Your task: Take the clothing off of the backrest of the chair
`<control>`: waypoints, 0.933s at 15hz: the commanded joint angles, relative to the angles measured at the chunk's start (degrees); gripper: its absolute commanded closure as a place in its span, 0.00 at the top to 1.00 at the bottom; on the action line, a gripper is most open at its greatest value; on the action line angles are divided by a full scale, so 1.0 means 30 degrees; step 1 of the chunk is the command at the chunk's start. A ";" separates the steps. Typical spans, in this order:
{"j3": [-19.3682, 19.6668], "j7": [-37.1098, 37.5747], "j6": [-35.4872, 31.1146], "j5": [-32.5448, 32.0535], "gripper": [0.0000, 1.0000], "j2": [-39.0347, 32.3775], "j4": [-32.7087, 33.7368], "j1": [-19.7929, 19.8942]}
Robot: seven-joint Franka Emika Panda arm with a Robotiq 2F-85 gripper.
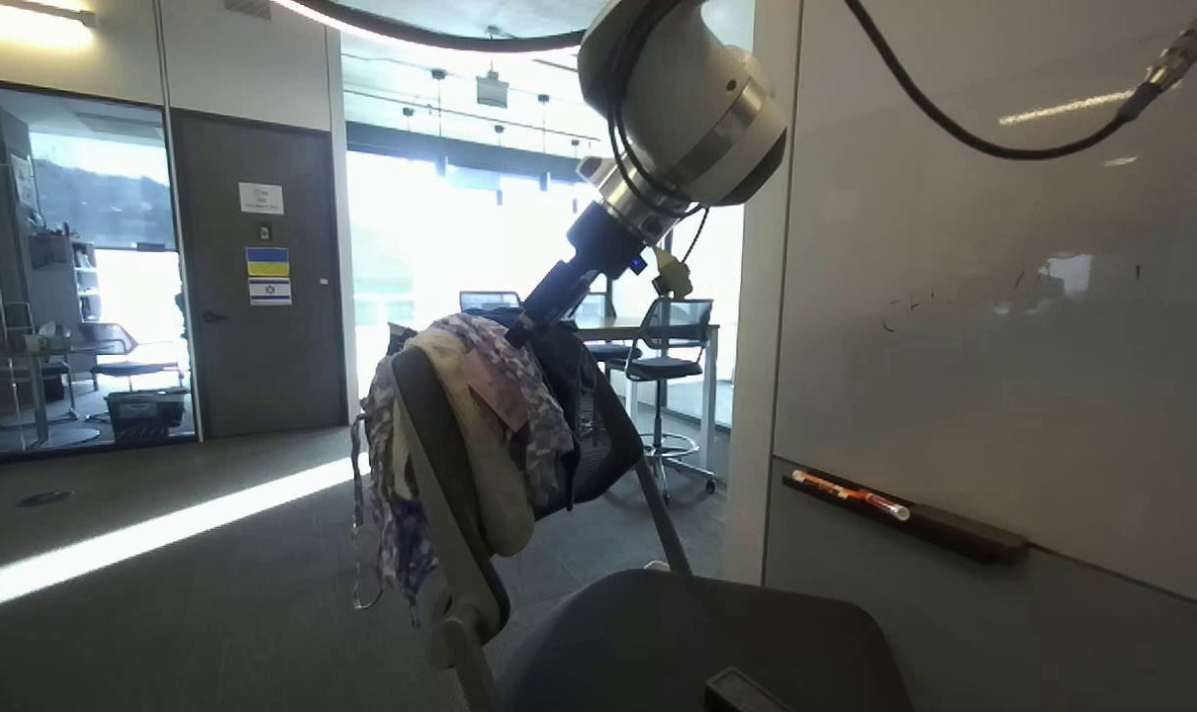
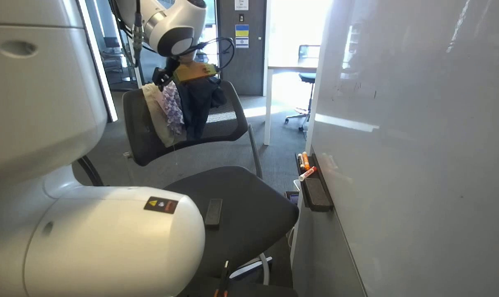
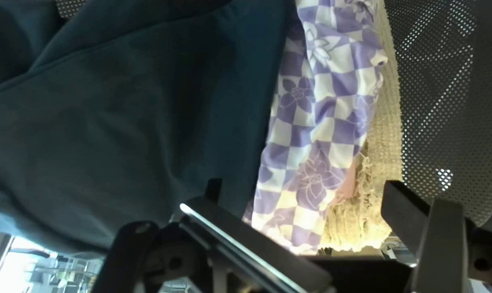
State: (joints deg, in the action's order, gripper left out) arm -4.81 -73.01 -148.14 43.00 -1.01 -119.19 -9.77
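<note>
Lavender-checked cream fabric clothing (image 3: pixel 319 118) over black mesh backrest (image 3: pixel 433 101), my tool (image 3: pixel 307 199) gapes wide: best pinch deep, lift high!

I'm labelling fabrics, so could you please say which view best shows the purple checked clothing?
The wrist view: the purple checked clothing appears close up, checks and flower outlines distinct, though cropped. Both exterior views show it smaller, hanging on the backrest, its print indistinct.

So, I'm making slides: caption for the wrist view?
Open hand by dark fabric, purple-checked cloth and cream cloth hanging on the mesh backrest.
</note>
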 commanded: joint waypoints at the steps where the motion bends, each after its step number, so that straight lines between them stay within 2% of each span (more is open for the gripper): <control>1: -0.0780 0.1676 -0.1308 -0.0674 1.00 -0.2121 0.1731 0.0079; 4: -0.1263 0.2244 -0.3866 -0.1545 1.00 -0.2950 0.1712 0.0115; 5: -0.0797 0.2254 -0.4625 -0.1538 1.00 -0.3012 0.1541 -0.0394; 7: -0.0703 0.2610 -0.6132 -0.1828 1.00 -0.2934 0.0935 -0.0534; 11: -0.0415 0.3324 -0.6851 -0.2458 1.00 -0.3031 0.0079 -0.0582; 12: -0.0549 0.2983 -0.6552 -0.2168 0.75 -0.3038 0.0067 -0.0454; 13: -0.0577 0.2877 -0.6700 -0.2064 0.74 -0.3076 -0.0012 -0.0444; 14: -0.0712 0.2561 -0.6519 -0.1692 0.66 -0.3037 -0.0013 -0.0334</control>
State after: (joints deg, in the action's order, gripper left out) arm -6.74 -65.29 -166.36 37.40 -10.08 -118.99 -10.64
